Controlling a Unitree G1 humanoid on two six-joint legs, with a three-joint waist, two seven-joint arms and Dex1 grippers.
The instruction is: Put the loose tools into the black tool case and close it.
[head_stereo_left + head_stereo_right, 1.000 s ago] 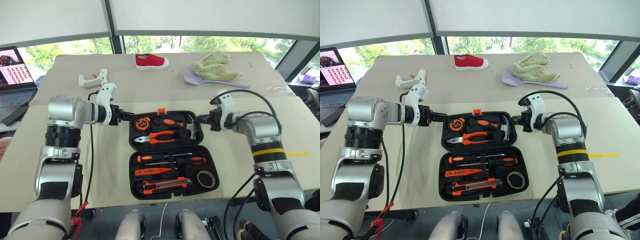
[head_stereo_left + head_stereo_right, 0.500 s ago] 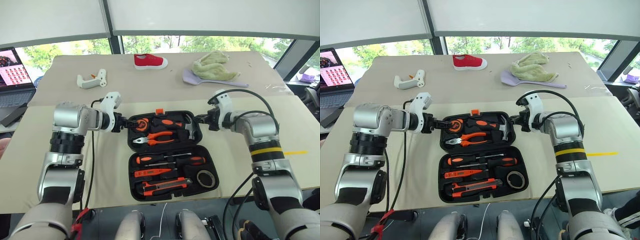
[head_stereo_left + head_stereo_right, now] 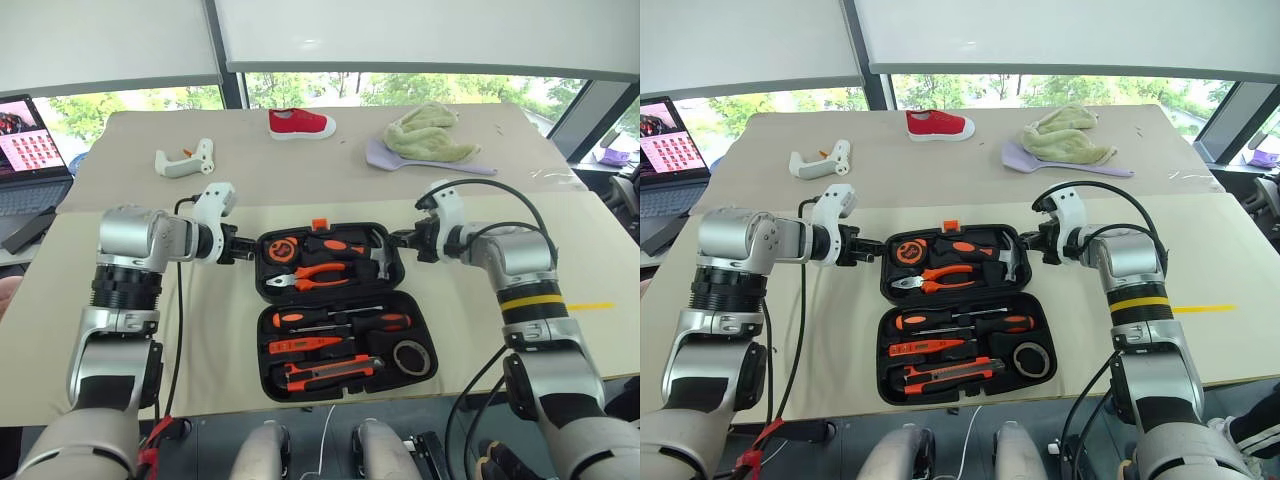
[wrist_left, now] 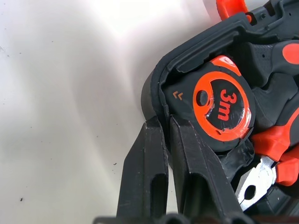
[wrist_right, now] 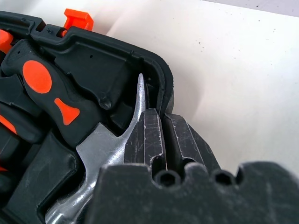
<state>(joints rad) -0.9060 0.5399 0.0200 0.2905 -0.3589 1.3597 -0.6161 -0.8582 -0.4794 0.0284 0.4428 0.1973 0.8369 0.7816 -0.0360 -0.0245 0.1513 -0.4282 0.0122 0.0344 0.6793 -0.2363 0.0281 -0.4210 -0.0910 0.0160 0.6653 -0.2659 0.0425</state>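
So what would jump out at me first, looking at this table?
Probably the open black plastic tool case at the near edge of the tan table, packed with orange-and-black tools. The robot's left fingers and right fingers pinch the rim of its far half from either side. Further back lie a red shoe and a crumpled pale green cloth.

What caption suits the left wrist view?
Left gripper pinching the rim of the open black tool case beside the tape measure.
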